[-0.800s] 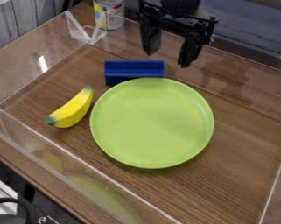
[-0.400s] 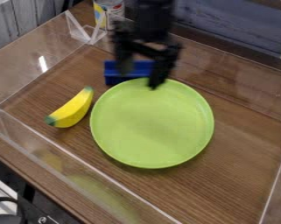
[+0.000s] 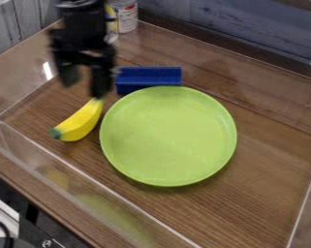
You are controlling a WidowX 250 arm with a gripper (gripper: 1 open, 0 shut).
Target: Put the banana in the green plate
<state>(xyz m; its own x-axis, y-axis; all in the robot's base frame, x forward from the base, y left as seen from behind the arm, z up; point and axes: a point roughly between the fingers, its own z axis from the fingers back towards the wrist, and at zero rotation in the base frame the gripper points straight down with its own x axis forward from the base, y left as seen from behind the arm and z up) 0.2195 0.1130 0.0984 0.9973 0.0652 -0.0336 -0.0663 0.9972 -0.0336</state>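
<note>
The yellow banana (image 3: 77,121) lies on the wooden table just left of the green plate (image 3: 169,136), close to its rim. My gripper (image 3: 86,77) hangs open above the banana's far end, its dark fingers pointing down with nothing between them. The plate holds nothing.
A blue rectangular block (image 3: 148,77) lies behind the plate, right of the gripper. Clear plastic walls (image 3: 15,145) fence the table at the left and front. A can (image 3: 119,15) stands at the back.
The gripper has swept left from above the plate's far edge, past the blue block, to a spot over the banana. It stayed open.
</note>
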